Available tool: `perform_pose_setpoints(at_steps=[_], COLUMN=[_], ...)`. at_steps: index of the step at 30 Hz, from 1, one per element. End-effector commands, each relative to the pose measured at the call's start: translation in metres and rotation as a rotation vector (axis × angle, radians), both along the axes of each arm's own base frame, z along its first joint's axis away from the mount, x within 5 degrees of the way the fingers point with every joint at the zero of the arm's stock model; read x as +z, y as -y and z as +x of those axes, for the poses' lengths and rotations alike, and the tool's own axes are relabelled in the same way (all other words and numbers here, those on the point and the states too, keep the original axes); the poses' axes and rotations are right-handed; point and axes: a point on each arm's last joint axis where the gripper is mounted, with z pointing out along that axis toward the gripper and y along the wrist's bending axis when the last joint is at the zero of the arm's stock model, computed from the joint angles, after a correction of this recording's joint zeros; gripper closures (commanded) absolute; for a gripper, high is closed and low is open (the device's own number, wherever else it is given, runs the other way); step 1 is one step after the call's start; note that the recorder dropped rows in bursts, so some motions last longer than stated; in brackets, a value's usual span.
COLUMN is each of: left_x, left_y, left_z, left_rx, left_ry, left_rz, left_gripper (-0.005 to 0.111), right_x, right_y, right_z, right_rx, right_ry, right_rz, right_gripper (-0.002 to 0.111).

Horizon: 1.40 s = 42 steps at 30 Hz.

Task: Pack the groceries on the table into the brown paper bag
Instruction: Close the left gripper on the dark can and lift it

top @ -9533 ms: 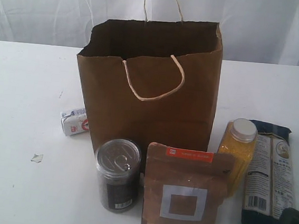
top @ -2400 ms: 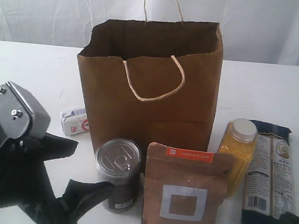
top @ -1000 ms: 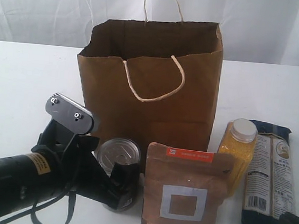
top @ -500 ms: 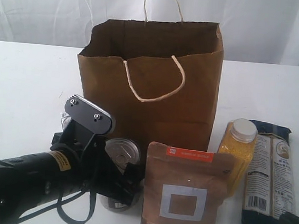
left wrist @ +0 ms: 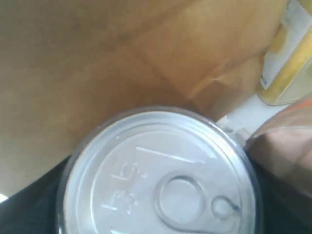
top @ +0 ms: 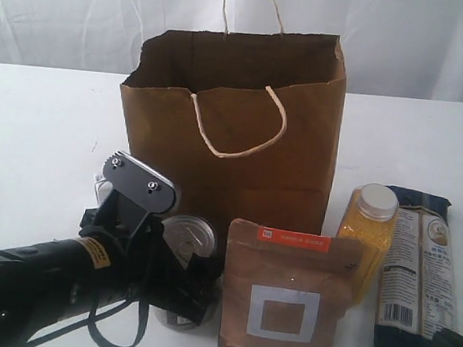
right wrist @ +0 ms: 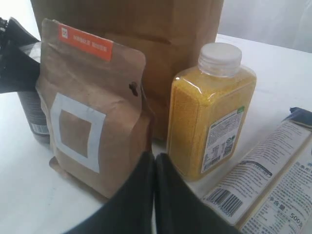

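The packing has hardly begun, I think. The big paper bag (top: 300,147) stands open in the middle of the table (top: 39,122). It is dark inside, so I can't tell if anything is in it.

Five things wait outside the bag. The can (top: 188,237) stands on the table, right in front of the bag. Just beside it is the brown pouch (top: 285,302). Next to that stands the yellow bottle (top: 365,236), and the long blue packet (top: 419,273) lies beside the bottle. A small white box lies to the left of the bag.

The left gripper (top: 180,267) is at the can. Its fingers are apart, one on each side of the can. I can't tell if they squeeze it yet. The can is not lifted.

The right gripper (right wrist: 155,158) is near the blue packet. Its fingers are pressed together and hold nothing.

So the can looks like the first thing to go in. After that, the pouch, the bottle, the packet and the white box all need to go in too.
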Motion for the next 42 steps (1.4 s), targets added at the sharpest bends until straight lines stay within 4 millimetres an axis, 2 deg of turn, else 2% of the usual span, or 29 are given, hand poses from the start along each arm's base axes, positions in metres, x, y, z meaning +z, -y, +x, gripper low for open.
perform_pose_setpoints(at_steps=[1, 11, 20, 23, 27, 30, 33, 36, 39, 42], left_x=[0.017, 0.058, 0.081, 0.096, 0.123, 0.145, 0.171, 0.198, 0.222, 0.242], left_y=[0.002, -0.017, -0.056, -0.067, -0.084, -0.103, -0.119, -0.12, -0.122, -0.116], left_z=[-0.011, -0.034, -0.06, -0.067, -0.072, -0.068, -0.064, -0.067, -0.064, -0.06], left_rx=[-0.056, -0.175, -0.226, -0.248, -0.236, -0.106, 0.006, -0.033, 0.011, 0.01], left_ry=[0.025, 0.025, 0.116, 0.173, 0.312, 0.401, 0.505, 0.613, 0.688, 0.723], left_rz=[-0.034, -0.065, -0.133, -0.167, -0.217, -0.256, -0.215, -0.202, -0.179, -0.193], left_gripper=[0.107, 0.107, 0.107, 0.107, 0.107, 0.107, 0.107, 0.107, 0.107, 0.107], right_x=[-0.001, -0.001, -0.001, -0.001, -0.001, -0.001, -0.001, -0.001, -0.001, -0.001], right_y=[0.0, 0.0, 0.0, 0.0, 0.0, 0.0, 0.0, 0.0, 0.0, 0.0], right_z=[0.0, 0.0, 0.0, 0.0, 0.0, 0.0, 0.0, 0.0, 0.0, 0.0], right_rx=[-0.005, -0.01, -0.01, -0.01, -0.01, -0.01, -0.01, -0.01, -0.01, -0.01], right_ry=[0.006, -0.004, -0.004, -0.004, -0.004, -0.004, -0.004, -0.004, -0.004, -0.004], right_rz=[0.006, 0.021, 0.021, 0.021, 0.021, 0.021, 0.021, 0.021, 0.021, 0.021], right_gripper=[0.108, 0.108, 0.108, 0.108, 0.108, 0.108, 0.108, 0.108, 0.108, 0.108])
